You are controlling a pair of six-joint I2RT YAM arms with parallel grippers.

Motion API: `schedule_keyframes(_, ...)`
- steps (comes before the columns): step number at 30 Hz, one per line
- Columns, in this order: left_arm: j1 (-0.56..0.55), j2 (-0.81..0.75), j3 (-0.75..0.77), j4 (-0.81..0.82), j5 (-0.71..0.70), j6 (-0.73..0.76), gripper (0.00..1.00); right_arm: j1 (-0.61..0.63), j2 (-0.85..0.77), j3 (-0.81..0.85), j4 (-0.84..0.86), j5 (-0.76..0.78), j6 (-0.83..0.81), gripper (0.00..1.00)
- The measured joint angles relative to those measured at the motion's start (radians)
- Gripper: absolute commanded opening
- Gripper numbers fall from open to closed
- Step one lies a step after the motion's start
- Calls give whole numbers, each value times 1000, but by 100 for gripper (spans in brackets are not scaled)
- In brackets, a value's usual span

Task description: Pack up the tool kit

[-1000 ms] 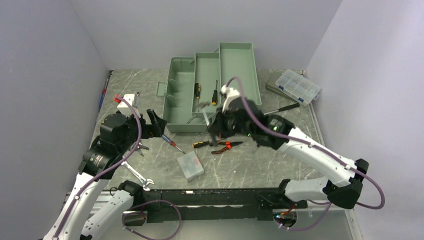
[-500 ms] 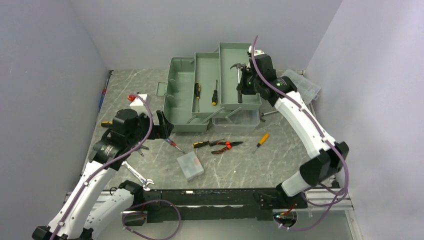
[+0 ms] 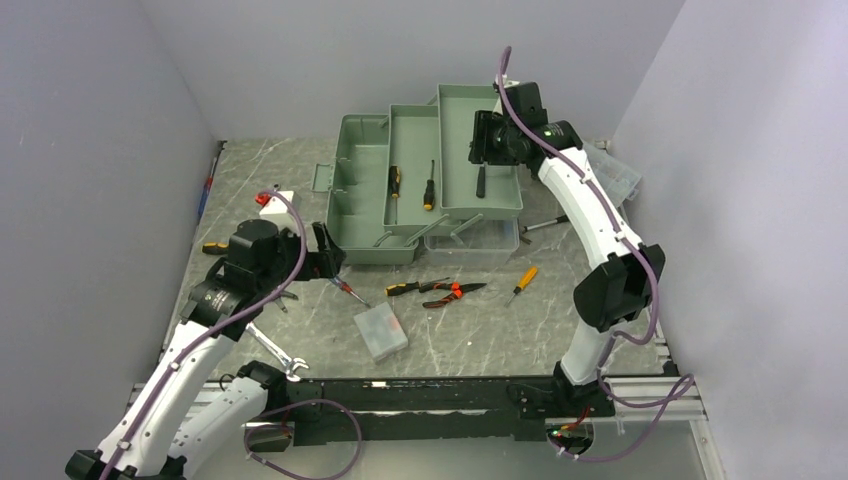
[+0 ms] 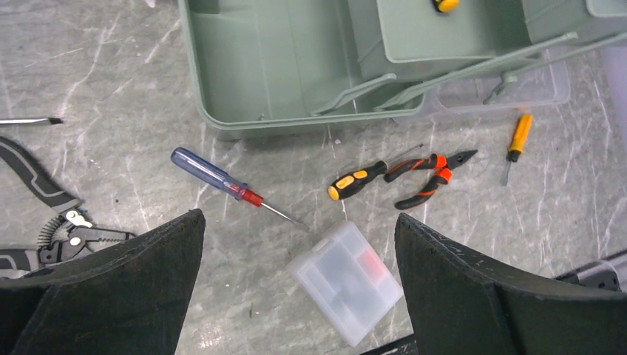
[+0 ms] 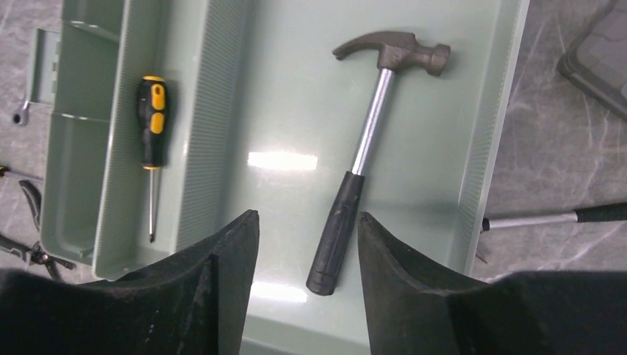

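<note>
Tool kit (image 3: 350, 190) sits open at the back of the surface (image 3: 470, 330), its trays fanned out. The right hand (image 5: 307, 218) hangs spread over the uppermost tray, and the hammer (image 5: 370, 111) lies free below its fingers, so that placement looks done. The left hand (image 4: 299, 222), spread wide, hovers over loose tools. The blue-handled screwdriver (image 4: 214, 174) seems next, needing a descent and a pinch across its handle.

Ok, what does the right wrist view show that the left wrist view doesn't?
Only the right wrist view: a hammer lying in one tray, below the open right gripper.
Only the left wrist view: a blue screwdriver, pliers, an orange screwdriver and a small clear case on the table, framed by the open left gripper.
Both: the green tool kit, its trays folded out.
</note>
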State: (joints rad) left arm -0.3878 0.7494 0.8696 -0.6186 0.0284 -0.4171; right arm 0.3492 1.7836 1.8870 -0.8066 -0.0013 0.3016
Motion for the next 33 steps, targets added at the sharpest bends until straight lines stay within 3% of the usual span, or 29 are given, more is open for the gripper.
schedule_keyframes(9,18,47,8,-120,-248,-143,99,2,-118,-40,-3,-8,-11,66)
schedule_keyframes(14,130,132,53,-207,-337,-232,99,2,-315,-167,41,-18,-10,71)
schedule_keyframes(19,320,255,104,-247,-320,-305,99,2,-532,-388,142,-71,12,78)
schedule_keyframes(24,462,416,108,-253,-270,-342,97,2,-624,-522,195,-134,25,79)
schedule_keyframes(29,513,534,109,-227,-215,-375,88,2,-671,-636,229,-195,31,77)
schedule_keyframes(33,485,598,109,-169,-144,-392,88,2,-728,-713,242,-256,33,76)
